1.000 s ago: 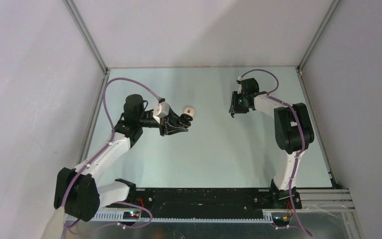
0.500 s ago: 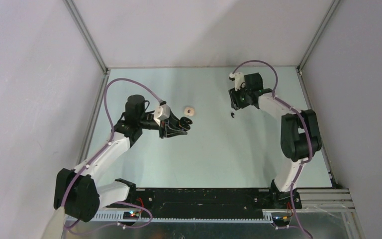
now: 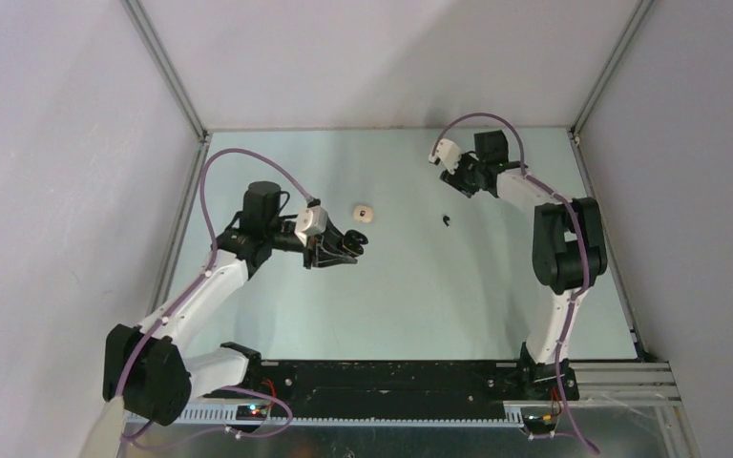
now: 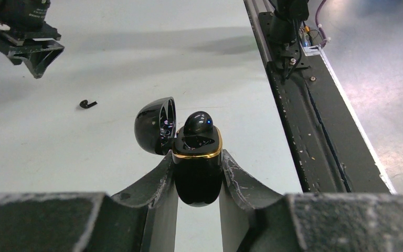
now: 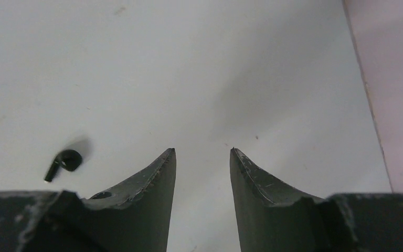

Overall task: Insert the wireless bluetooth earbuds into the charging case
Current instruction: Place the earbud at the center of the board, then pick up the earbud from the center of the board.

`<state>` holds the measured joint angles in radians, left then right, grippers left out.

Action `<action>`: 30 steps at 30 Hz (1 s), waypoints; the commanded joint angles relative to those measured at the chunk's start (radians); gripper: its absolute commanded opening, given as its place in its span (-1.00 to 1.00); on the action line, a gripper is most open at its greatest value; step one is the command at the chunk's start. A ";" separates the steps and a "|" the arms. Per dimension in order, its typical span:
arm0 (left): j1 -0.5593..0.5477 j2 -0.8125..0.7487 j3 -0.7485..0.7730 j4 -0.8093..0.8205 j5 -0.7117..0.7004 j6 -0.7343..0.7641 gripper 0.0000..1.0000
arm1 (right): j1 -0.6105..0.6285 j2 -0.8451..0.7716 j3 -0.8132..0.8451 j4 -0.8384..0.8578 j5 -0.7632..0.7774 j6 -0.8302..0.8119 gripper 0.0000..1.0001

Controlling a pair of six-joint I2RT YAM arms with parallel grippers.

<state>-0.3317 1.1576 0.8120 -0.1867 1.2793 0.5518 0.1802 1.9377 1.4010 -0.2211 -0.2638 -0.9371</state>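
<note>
My left gripper (image 4: 197,157) is shut on a black charging case (image 4: 197,173) with a gold rim and holds it upright above the table. Its lid (image 4: 155,126) hangs open to the left, and one black earbud (image 4: 198,122) with a blue light sits in it. In the top view the left gripper (image 3: 346,243) is left of centre. A second black earbud (image 3: 447,220) lies loose on the table; it also shows in the left wrist view (image 4: 87,104) and the right wrist view (image 5: 63,161). My right gripper (image 5: 203,151) is open and empty, raised behind that earbud (image 3: 458,181). I see no pale buds.
A small pale round object (image 3: 364,212) lies on the table just beyond the left gripper. Grey walls with metal frame posts enclose the pale green table (image 3: 410,296). The black base rail (image 4: 304,110) runs along the near edge.
My right gripper has left the black earbud on the table and drawn back toward the far wall. My left gripper has pulled the case slightly nearer, away from the pale object.
</note>
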 commanded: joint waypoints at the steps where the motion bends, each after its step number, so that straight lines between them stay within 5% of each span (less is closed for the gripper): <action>1: -0.006 -0.006 0.055 -0.054 0.028 0.077 -0.84 | 0.052 0.012 0.082 -0.026 -0.079 -0.050 -0.10; 17: -0.006 0.012 0.078 -0.131 0.040 0.142 -0.85 | 0.143 0.132 0.182 -0.347 -0.006 -0.102 -0.18; 30: -0.010 0.012 0.082 -0.141 0.040 0.148 -0.85 | 0.116 0.165 0.178 -0.391 0.069 -0.129 -0.25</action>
<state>-0.3332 1.1763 0.8516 -0.3244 1.2873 0.6670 0.3099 2.0880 1.5490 -0.5797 -0.2169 -1.0477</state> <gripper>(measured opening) 0.327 0.381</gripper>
